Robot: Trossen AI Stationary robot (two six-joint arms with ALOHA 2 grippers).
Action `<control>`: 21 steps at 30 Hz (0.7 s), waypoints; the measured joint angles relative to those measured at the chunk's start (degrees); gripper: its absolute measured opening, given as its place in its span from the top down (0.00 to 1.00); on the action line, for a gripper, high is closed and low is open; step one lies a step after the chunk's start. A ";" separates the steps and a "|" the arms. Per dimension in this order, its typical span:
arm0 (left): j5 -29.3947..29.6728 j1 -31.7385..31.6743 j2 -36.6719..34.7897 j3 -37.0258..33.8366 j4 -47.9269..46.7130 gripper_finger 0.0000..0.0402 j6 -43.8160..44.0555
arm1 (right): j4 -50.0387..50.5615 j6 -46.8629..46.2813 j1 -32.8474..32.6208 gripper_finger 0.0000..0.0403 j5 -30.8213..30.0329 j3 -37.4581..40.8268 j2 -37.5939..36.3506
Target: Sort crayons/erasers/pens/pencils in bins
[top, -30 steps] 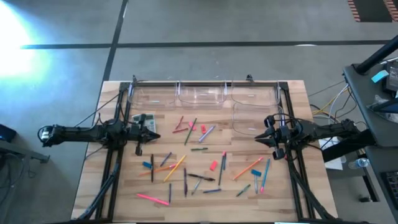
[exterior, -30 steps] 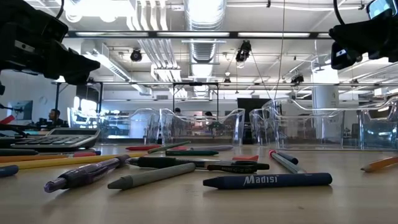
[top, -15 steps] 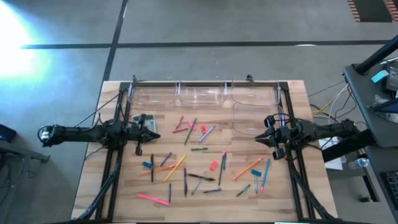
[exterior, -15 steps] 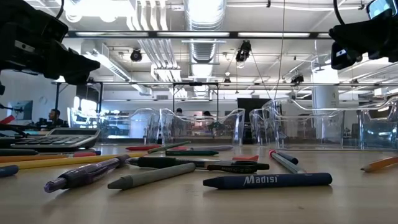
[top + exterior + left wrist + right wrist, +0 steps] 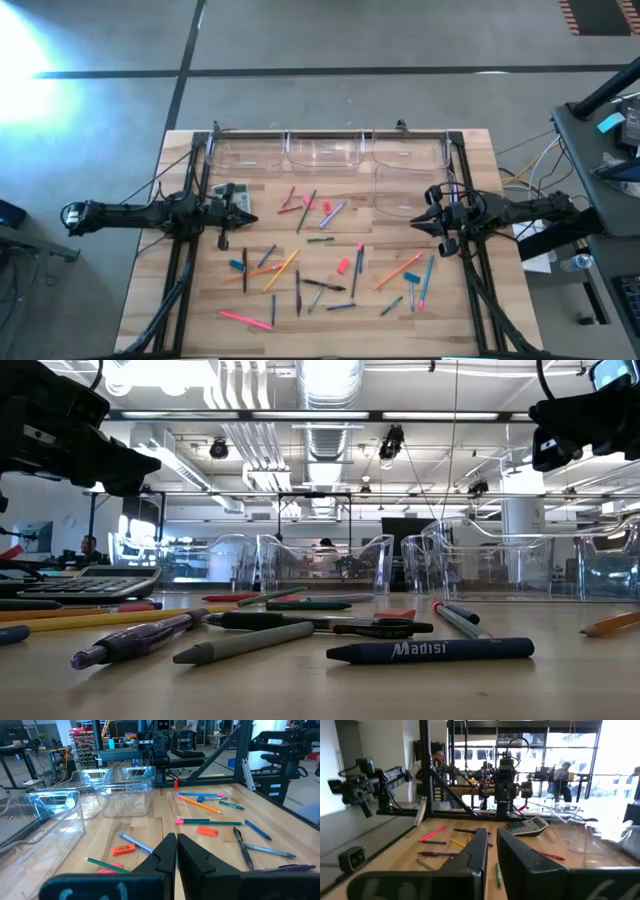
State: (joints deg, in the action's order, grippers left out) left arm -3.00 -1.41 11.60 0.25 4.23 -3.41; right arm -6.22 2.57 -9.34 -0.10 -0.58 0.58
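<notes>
Pencils, pens, crayons and erasers lie scattered flat on the wooden table's middle and near part. Among them are an orange pencil (image 5: 398, 268), a pink pencil (image 5: 245, 320), a dark pen (image 5: 298, 292), a pink eraser (image 5: 343, 265) and a blue eraser (image 5: 236, 265). Three clear bins (image 5: 323, 150) stand along the far edge and a fourth bin (image 5: 410, 190) sits in front of them on the right. My left gripper (image 5: 250, 208) hovers shut over the table's left side, by the calculator. My right gripper (image 5: 415, 222) hovers near the fourth bin, fingers a narrow gap apart (image 5: 492, 845). Both are above the table and touch nothing.
A grey calculator (image 5: 232, 197) lies under the left gripper's end. In the low view a blue crayon (image 5: 430, 650), a grey crayon (image 5: 245, 643) and a purple pen (image 5: 140, 638) lie nearest. Metal frame rails (image 5: 330, 132) run along the far edge and both sides. People sit in the room beyond the table.
</notes>
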 joint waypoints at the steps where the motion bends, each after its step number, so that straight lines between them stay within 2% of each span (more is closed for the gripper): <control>1: -0.01 0.00 0.00 0.00 -0.01 1.00 0.01 | 0.00 1.79 -0.01 0.92 -0.01 0.00 0.00; 4: -0.01 0.02 0.00 0.00 0.00 1.00 0.01 | 0.01 8.09 -0.02 0.92 0.01 0.00 -0.02; 7: -0.01 0.02 0.02 0.00 0.00 1.00 0.01 | 0.02 10.29 -0.01 0.92 0.02 0.00 -0.01; 16: 0.02 0.00 0.00 0.00 0.00 1.00 0.01 | -0.08 -0.48 0.00 0.92 -0.02 0.00 0.00; 21: -0.01 0.01 0.02 0.00 0.00 1.00 -0.01 | -0.55 -1.26 0.00 0.92 0.00 0.00 0.00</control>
State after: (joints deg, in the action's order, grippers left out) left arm -3.01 -1.40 11.62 0.25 4.23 -3.42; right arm -6.77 1.30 -9.34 -0.10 -0.58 0.58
